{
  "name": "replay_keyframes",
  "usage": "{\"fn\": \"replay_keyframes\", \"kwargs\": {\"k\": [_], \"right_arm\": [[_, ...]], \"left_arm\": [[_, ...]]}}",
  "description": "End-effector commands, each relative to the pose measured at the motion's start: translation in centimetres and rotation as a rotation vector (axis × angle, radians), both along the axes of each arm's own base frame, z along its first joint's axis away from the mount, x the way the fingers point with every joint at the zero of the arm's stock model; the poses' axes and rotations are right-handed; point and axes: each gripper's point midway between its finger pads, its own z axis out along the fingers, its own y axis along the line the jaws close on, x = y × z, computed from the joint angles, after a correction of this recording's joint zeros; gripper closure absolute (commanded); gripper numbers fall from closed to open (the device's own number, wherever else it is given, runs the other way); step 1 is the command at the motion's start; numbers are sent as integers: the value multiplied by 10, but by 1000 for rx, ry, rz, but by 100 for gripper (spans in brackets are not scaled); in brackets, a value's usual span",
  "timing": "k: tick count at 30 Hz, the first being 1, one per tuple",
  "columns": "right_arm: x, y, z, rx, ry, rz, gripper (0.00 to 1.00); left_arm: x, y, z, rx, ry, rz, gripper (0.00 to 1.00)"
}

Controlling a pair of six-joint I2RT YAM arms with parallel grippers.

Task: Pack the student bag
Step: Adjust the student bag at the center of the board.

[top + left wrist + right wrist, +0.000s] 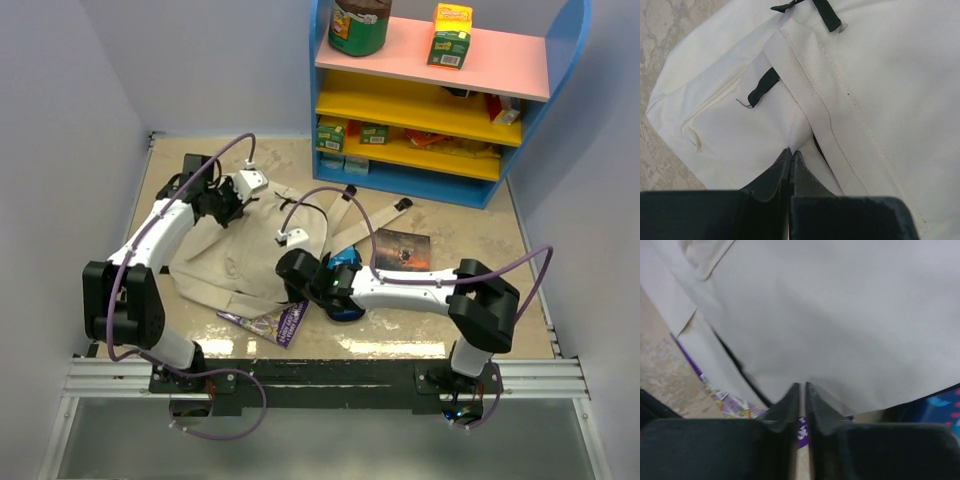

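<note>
The student bag (235, 262) is a soft beige canvas backpack lying crumpled on the table left of centre, its straps (345, 205) trailing toward the shelf. My left gripper (226, 203) is at the bag's far end. In the left wrist view it (791, 150) is shut on a pinched fold of the beige canvas (875, 75) beside a stitched seam. My right gripper (300, 272) is at the bag's near right edge. In the right wrist view it (802, 385) is almost shut at the lower hem of the canvas (840, 315), which hangs in front of the fingers.
A purple booklet (268, 323) lies half under the bag's near edge, seen too under the fabric (727, 400). A blue pencil case (347, 265) sits beside the right wrist, a dark picture book (402, 249) just beyond. A colourful shelf unit (440, 95) with boxes stands at the back right.
</note>
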Motion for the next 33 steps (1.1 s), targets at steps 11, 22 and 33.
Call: {"fn": "replay_keyframes", "kwargs": {"k": [11,22,33], "right_arm": [[184,-74,59,2,-181,-328,31],[180,-55,4,76,-55,-232,55],[148,-46,85,175,-143,-321,100]], "left_arm": [[-44,-5,-5,-2,9,-154,100],[-33,2,-13,19,-11,-92,100],[37,21,16,-54,-80,208,100]]}}
